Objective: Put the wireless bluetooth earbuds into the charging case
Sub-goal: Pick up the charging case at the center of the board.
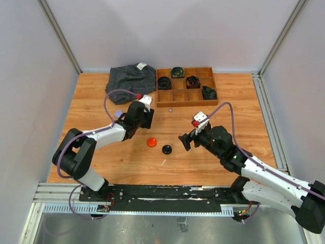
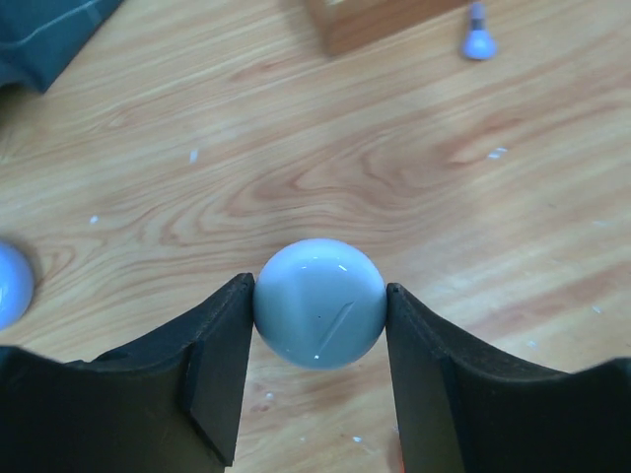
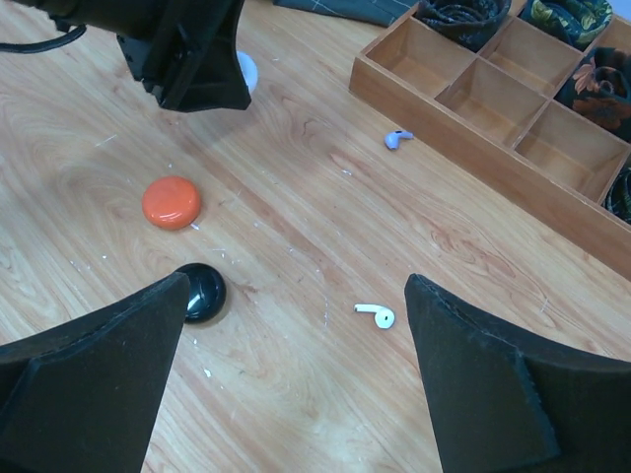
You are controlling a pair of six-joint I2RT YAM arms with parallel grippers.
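earbuds lie loose on the table: the white earbud sits just ahead of the right gripper, long axis lying across the gap of its wide, empty jaws, open wood around it. the purple earbud lies near the wooden tray, ahead-right of the left gripper, which is clamped on the pale round case.
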